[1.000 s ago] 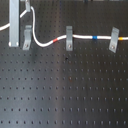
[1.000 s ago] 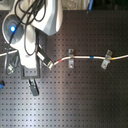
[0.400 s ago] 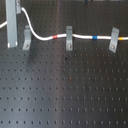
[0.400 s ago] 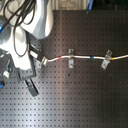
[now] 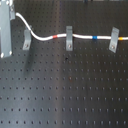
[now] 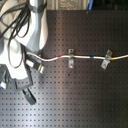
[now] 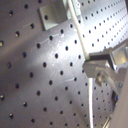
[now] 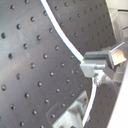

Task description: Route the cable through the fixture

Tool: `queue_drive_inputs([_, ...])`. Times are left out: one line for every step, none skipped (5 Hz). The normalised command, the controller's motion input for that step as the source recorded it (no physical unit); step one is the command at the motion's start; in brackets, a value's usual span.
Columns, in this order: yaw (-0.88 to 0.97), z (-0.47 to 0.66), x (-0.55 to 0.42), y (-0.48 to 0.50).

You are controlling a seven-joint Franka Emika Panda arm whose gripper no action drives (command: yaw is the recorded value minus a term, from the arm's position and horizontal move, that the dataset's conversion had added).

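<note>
The black perforated surface (image 5: 70, 95) fills both exterior views, and the arm (image 6: 35, 25) is bunched over its edge on the second exterior view's left. The gripper (image 7: 92, 72) has slid further toward the edge at the first exterior view's left over the last second. That pull has changed the cable (image 5: 45, 38): the loose hump it carried near the gripper has flattened, and the cord now drops in one clean sweep from the jaws to the surface, then runs almost straight along the row of clips. The jaws look closed on the cable. It climbs off the surface right up to them, and in both wrist views it runs in against the fingertip. On down the line, the cord passes the middle clip (image 5: 69, 37) and the far clip (image 5: 114, 40), apparently caught in both. The end clip (image 5: 26, 41), nearest the gripper, looks like the fixture in play. The cord crosses just beside its top, and whether it is hooked in cannot be told at this size. The red band (image 5: 59, 36) sits just short of the middle clip, the blue band (image 5: 95, 36) between the middle and far clips. With the slack gone, seating the cord in that end clip looks like what remains.
</note>
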Motion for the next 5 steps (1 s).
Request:
queue_drive_inputs([0.0, 0.08, -0.329, 0.326])
queue_drive_inputs([0.0, 0.44, -0.151, 0.197])
queue_drive_inputs([0.0, 0.3, -0.089, 0.162])
queue_drive_inputs([0.0, 0.0, -0.004, 0.012])
queue_drive_inputs([0.0, 0.69, 0.008, 0.014])
